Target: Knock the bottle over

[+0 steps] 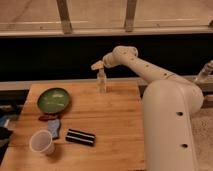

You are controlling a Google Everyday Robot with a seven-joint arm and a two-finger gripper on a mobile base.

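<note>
The bottle [102,81] is small, slim and clear, and it stands upright near the far edge of the wooden table [115,125]. My gripper [97,65] is at the end of the white arm [150,75], just above and slightly left of the bottle's cap. The arm reaches in from the right over the table's far edge.
A green plate [53,99] lies at the table's left. A translucent white cup [42,142] stands at the front left. A blue sponge-like item [54,128] and a black striped packet [80,137] lie near it. A dark wall and a rail run behind the table.
</note>
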